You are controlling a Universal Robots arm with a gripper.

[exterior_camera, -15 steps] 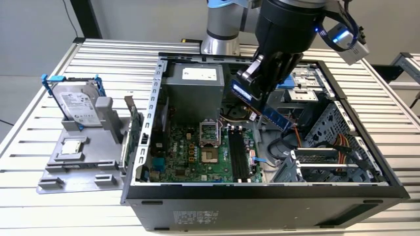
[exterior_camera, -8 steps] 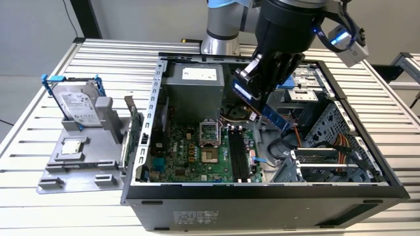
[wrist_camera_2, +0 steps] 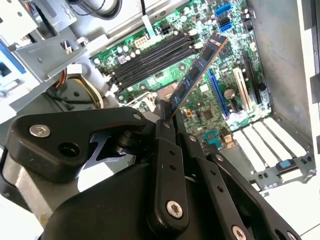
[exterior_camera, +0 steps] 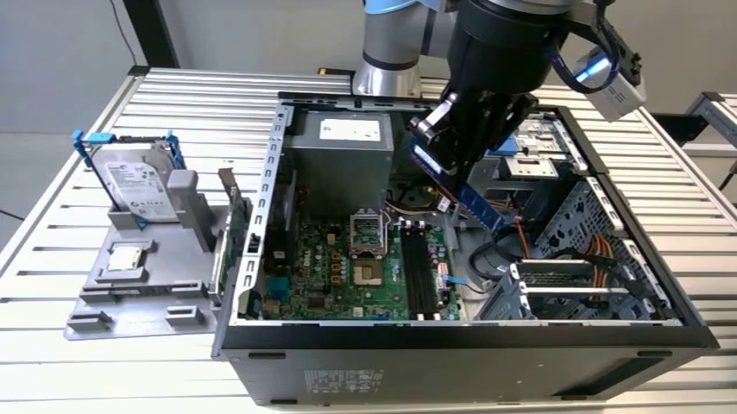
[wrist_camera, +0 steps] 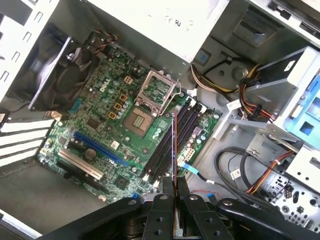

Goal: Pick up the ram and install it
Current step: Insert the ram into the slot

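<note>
At the exterior view's left, a grey holder (exterior_camera: 103, 297) sits on the slatted table (exterior_camera: 47, 250). It carries a hard drive (exterior_camera: 136, 183) standing in a blue frame and a small square chip (exterior_camera: 127, 256) lying flat. A green card (exterior_camera: 236, 226) stands on edge just beside the open computer case (exterior_camera: 461, 358). Inside the case the green motherboard (exterior_camera: 345, 276) lies flat, with a row of long black slots (exterior_camera: 420, 274) toward the exterior view's right of it.

Above those slots and a little further right, the gripper (exterior_camera: 444, 142) hangs in the case opening, clamped on the ram (exterior_camera: 478, 200). The ram is in the air, clear of the board and seated in none of the slots. It is gripped near the middle, and a part juts out on either side of the fingers. In the exterior view its long axis is tilted. It slopes from its free upper end down toward the exterior view's right, with the other end lowest, near the black cables (exterior_camera: 495, 254) beside the metal cage (exterior_camera: 599, 233).

In the second wrist view the ram (wrist_camera_2: 197, 70) reaches straight out from the black fingers (wrist_camera_2: 165, 150) with its broad face showing, and its far end points at the motherboard beyond the slots (wrist_camera_2: 155, 57). In the first wrist view the ram (wrist_camera: 174, 150) appears edge-on as a thin line leaving the gripper (wrist_camera: 175, 189), and its tip lines up over the slots (wrist_camera: 162, 150).
</note>
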